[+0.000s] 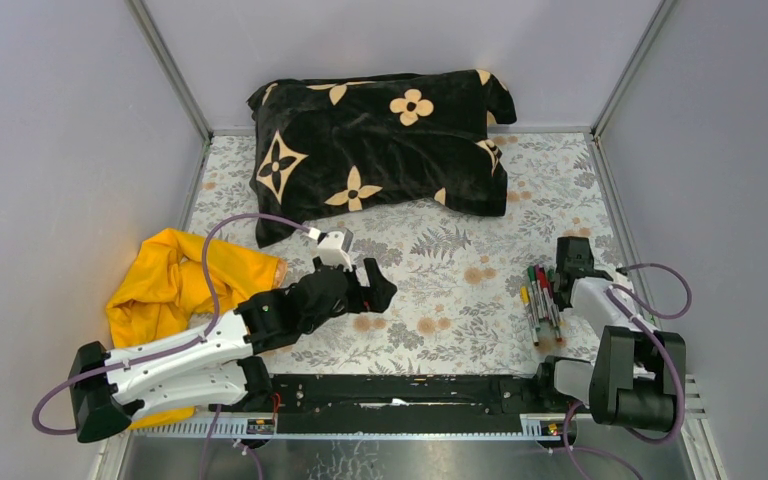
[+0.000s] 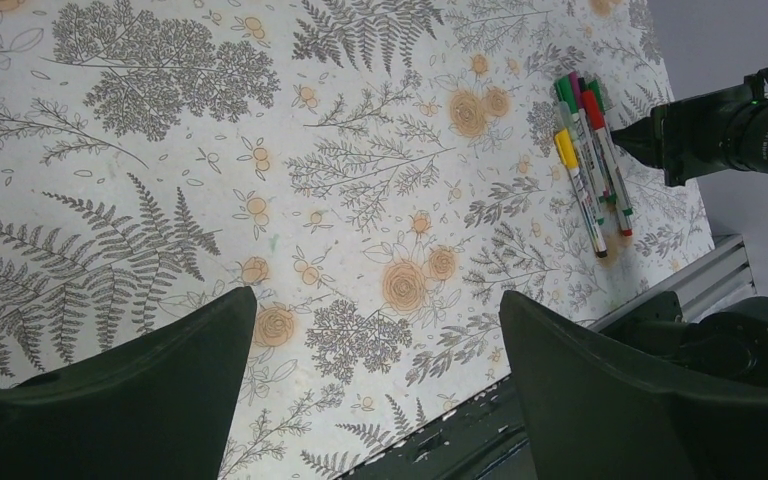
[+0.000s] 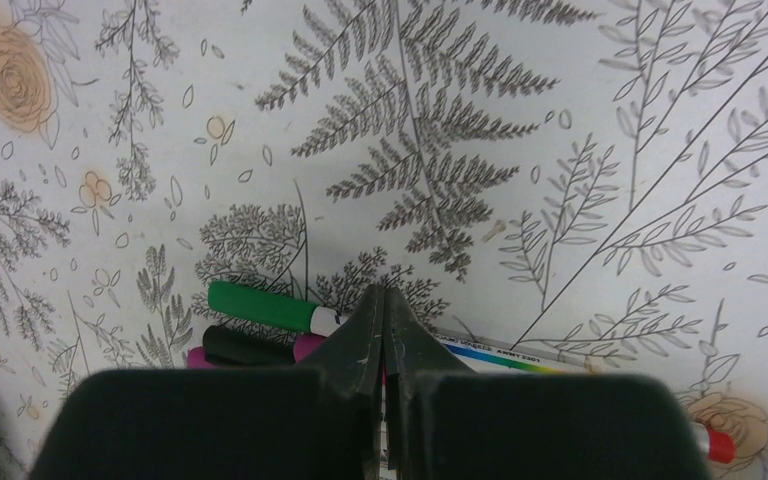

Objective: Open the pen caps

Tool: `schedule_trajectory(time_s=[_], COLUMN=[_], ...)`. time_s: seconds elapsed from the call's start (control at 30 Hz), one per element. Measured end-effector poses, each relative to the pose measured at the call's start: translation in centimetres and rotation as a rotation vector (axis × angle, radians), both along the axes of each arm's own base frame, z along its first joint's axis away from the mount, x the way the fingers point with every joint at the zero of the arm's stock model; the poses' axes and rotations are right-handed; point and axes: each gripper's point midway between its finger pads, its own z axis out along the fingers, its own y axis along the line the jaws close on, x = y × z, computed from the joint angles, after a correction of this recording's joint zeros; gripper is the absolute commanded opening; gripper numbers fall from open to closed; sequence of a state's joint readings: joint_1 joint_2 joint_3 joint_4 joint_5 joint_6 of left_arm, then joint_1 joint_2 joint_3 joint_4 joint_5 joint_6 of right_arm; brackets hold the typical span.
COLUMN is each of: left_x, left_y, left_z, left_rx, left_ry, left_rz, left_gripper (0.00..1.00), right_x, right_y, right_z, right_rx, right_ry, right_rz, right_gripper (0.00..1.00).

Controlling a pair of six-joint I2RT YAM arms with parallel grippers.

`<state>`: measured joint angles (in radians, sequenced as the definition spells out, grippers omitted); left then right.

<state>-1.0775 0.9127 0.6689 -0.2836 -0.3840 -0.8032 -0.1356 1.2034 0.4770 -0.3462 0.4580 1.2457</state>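
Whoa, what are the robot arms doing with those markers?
The markers lie in a bunch on the flowery table, near the right arm, and their caps all look still on. The right hand is shut, its tips poised just over the bunch, gripping nothing that I can see. The left hand hangs wide open above the middle of the table, holding nothing.

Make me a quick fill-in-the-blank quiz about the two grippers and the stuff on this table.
1. The left gripper hangs over the flowered tablecloth with its jaws ___.
2. The right gripper, right above the pens, is ___.
3. The crumpled cloth beside the left arm is ___ in colour.

Missing words: open; shut; yellow.
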Motion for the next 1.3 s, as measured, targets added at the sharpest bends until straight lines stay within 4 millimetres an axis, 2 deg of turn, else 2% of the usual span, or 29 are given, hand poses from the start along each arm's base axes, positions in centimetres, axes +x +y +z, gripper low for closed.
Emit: schedule_trajectory(time_s=[0.43, 0.63, 0.97, 1.3], left_x=[-1.3, -2.0, -3.1, -3.8], left_y=[0.5, 0.3, -0.3, -0.7], left_z=[-2.0, -2.4, -3.9, -3.8], left_rx=[-0.003, -0.008, 0.014, 0.007], left_ry=[0.059, 0.086, 0.132, 0.137], left_rz=[-0.022, -0.050, -0.091, -0.110], left_gripper=[0.99, 0.99, 0.99, 0.99], right_x=[1.2, 1.1, -1.2, -1.6], right_y=[2.7, 3.1, 3.1, 3.7], right_z=[-0.1, -0.1, -0.1, -0.2], right_rx=[-0.013, -0.012, -0.005, -0.014], right_ry=[-0.016, -0.026, -0.006, -0.005], right_rz=[0.018, 0.000, -0.020, 0.002], right_gripper=[0.00, 0.00, 0.00, 0.00])
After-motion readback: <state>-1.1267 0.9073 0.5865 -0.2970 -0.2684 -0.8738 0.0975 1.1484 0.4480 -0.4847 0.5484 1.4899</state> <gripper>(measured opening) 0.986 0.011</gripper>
